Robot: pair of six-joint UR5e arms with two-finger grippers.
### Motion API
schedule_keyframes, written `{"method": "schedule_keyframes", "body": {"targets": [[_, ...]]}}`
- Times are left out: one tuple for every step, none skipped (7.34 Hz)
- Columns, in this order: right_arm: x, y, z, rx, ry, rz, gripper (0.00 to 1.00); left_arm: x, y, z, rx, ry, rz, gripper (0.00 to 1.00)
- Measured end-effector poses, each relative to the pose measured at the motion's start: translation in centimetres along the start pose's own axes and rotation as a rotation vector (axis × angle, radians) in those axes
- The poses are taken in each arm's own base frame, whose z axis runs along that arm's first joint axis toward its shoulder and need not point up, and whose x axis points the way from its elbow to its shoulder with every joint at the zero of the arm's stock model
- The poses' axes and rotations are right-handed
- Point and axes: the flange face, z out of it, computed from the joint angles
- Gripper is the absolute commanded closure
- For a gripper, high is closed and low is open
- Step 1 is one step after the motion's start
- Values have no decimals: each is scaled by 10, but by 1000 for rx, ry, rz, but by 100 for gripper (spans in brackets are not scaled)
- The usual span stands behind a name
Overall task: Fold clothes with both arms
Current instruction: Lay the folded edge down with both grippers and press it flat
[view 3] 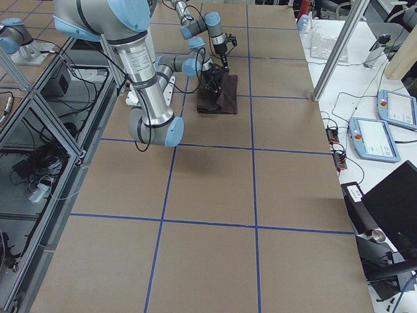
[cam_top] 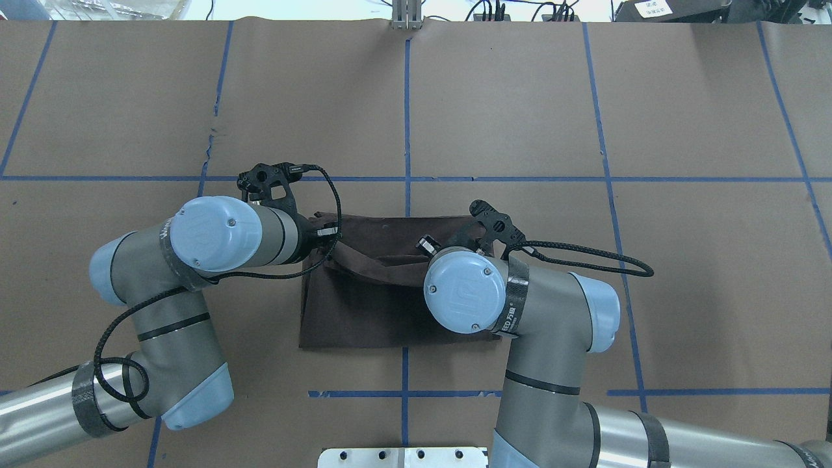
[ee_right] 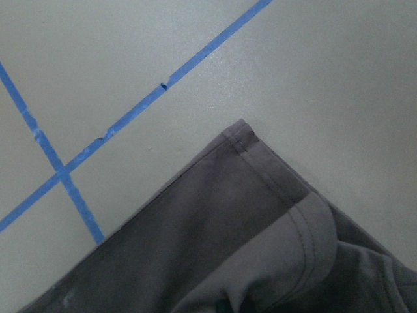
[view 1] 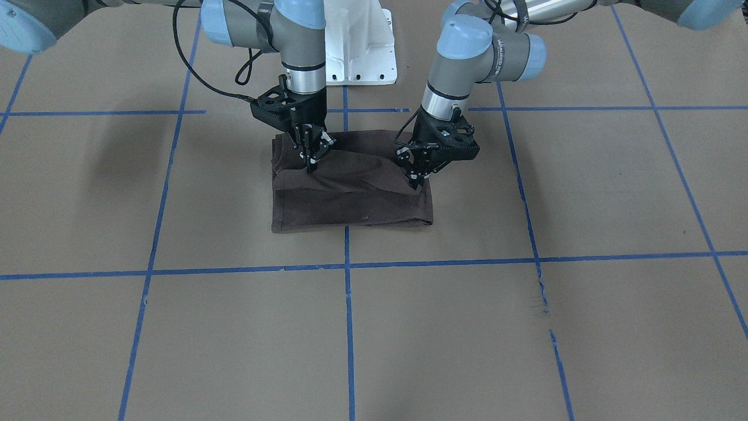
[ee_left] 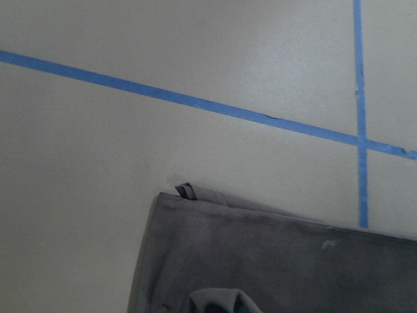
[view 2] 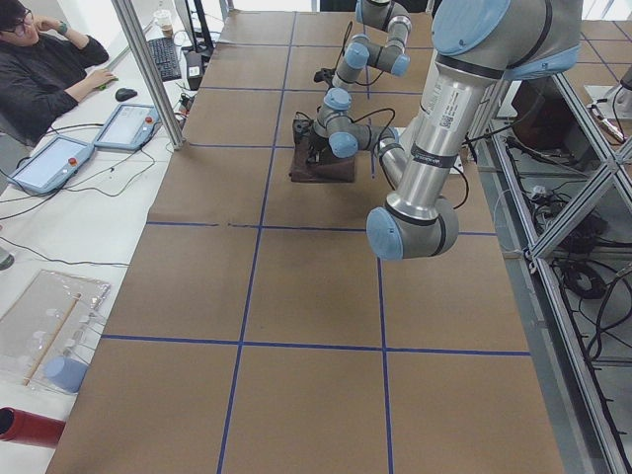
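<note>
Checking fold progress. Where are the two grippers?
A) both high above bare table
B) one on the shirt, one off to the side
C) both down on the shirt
C: left gripper and right gripper both have tips in the T-shirt, fabric creased between them.

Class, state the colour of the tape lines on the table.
Blue. The tape lines show best in the exterior front-facing view.

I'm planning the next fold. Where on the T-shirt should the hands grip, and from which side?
Probably the raised top layer of the T-shirt, near each side edge, from above, where left hand and right hand pinch it: it stands in a ridge; the rest lies flat.
</note>
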Motion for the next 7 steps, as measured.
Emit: {"method": "schedule_keyframes", "body": {"targets": [[0, -1, 1, 1, 2, -1, 100, 0, -1, 2, 1, 0, 0, 100], [-1, -4, 2, 5, 2, -1, 100, 3, -4, 1, 4, 3, -2, 100], [-3, -8, 3, 11, 3, -1, 100, 3, -8, 1, 10, 2, -6, 100], [-5, -12, 7, 18, 7, -1, 100, 2, -13, 3, 14, -2, -10, 100], [-11, -16, 12, 21, 16, 1, 100, 1, -16, 4, 17, -6, -13, 100], [-18, -18, 17, 19, 28, 2, 100, 0, -17, 5, 19, -9, -14, 100], [-23, -19, 22, 21, 38, 1, 100, 0, -18, 6, 19, -10, -15, 100]]}}
